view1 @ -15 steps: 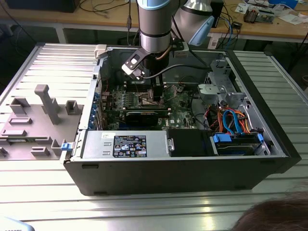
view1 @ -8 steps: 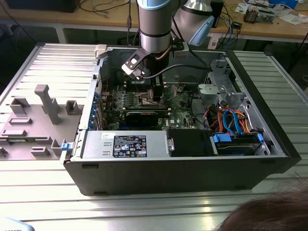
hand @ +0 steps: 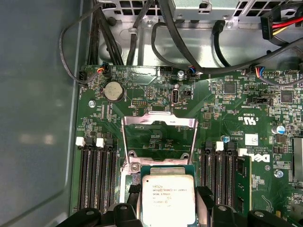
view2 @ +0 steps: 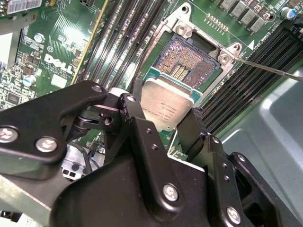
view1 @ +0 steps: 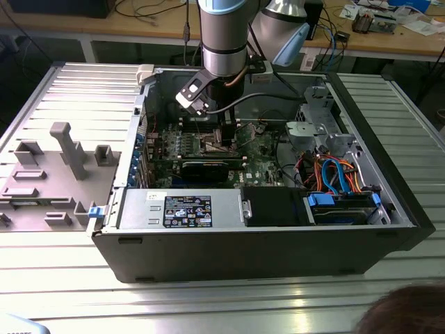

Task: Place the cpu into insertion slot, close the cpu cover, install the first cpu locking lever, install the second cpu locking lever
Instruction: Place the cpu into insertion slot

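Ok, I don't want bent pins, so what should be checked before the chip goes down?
1. Grip: gripper shut on the cpu: ok.
2. The insertion slot is empty: ok.
3. The cpu cover is swung open: ok.
4. One locking lever is swung aside: ok. The other: cannot tell.
5. Cpu square over the insertion slot: cannot tell.

My arm (view1: 222, 35) reaches down into the open computer case (view1: 243, 252) on the slatted metal table (view1: 208, 303), my claw (view1: 225, 138) low over the green board (view1: 263, 145).
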{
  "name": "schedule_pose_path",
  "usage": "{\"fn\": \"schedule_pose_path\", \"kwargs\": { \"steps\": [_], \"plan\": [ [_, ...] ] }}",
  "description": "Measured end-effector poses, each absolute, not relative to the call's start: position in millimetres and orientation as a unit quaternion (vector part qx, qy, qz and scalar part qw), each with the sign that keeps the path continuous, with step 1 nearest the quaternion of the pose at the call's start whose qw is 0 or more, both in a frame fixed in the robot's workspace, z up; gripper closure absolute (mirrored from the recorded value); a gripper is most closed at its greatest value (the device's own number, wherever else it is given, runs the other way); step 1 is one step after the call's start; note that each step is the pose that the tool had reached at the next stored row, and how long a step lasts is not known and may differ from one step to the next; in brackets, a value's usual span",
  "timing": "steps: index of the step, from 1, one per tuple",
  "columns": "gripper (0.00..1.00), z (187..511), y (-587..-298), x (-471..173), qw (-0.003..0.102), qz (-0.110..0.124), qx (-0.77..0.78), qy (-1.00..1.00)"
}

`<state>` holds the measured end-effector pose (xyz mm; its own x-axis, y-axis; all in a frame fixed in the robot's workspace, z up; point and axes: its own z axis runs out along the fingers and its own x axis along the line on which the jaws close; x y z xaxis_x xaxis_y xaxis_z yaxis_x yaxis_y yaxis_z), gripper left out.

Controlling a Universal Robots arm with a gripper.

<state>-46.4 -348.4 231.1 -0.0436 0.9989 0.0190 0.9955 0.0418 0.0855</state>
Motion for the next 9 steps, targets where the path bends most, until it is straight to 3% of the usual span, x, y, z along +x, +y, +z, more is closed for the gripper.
{"fn": "schedule_pose_path", "kwargs": {
  "steps": [9],
  "plan": [
    [0.45, 230.8, -348.4, -46.4, 0.023, 0.037, 0.693, 0.72]
  ]
}}
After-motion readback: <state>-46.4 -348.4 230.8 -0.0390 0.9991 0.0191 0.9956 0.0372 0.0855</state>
